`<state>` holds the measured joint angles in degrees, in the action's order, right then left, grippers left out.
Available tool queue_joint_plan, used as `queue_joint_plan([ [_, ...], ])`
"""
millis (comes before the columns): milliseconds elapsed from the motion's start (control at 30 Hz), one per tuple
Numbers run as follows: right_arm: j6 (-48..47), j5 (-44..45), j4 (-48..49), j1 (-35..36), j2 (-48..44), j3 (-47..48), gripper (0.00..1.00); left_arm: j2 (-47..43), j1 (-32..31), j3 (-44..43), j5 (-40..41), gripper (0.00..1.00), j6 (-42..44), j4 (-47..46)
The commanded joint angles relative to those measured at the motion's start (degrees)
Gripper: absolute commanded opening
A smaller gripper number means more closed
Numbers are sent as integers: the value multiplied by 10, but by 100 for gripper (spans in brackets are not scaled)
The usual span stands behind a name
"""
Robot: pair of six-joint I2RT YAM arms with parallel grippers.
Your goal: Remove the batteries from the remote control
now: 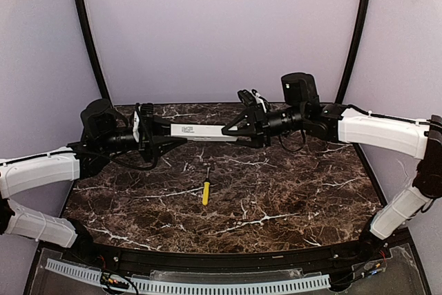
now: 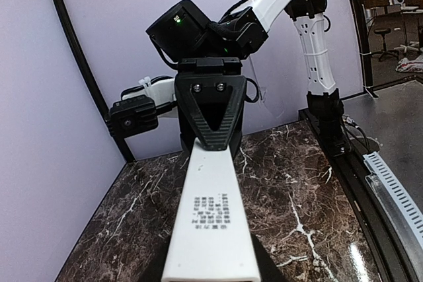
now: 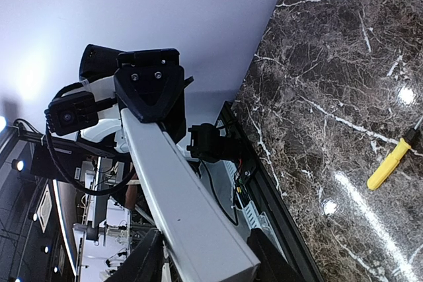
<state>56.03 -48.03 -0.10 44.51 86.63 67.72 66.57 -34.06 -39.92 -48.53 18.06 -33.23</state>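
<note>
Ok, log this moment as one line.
remote control: held above table | left gripper: shut on one end | right gripper: around other end, grip unclear | batteries: not visible | yellow-handled screwdriver: lying on table

Looked like robotics lab test cell: marble tabletop (image 1: 276, 198) was boxed by lilac backdrop (image 1: 221, 25), slotted cable duct (image 1: 207, 285) ran at 6 o'clock, stool (image 2: 382, 32) stood outside at 2 o'clock in left wrist view.
</note>
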Motion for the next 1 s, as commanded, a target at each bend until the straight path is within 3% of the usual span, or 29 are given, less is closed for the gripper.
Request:
queue_joint_plan([
  [0,-7,-2,12,4,8,14,39,-3,-5,-12,-4,0,4,-9],
  [300,-6,-12,24,4,6,9,22,-5,-6,-11,-6,0,2,-11],
  [533,-6,-16,28,4,5,7,19,-6,-6,-10,-6,0,0,-13],
  [833,-5,-16,31,4,5,6,21,-5,-6,-7,-7,0,-13,-29],
  [967,-5,-16,31,4,4,7,36,-4,-6,-4,-7,0,-18,-36],
])
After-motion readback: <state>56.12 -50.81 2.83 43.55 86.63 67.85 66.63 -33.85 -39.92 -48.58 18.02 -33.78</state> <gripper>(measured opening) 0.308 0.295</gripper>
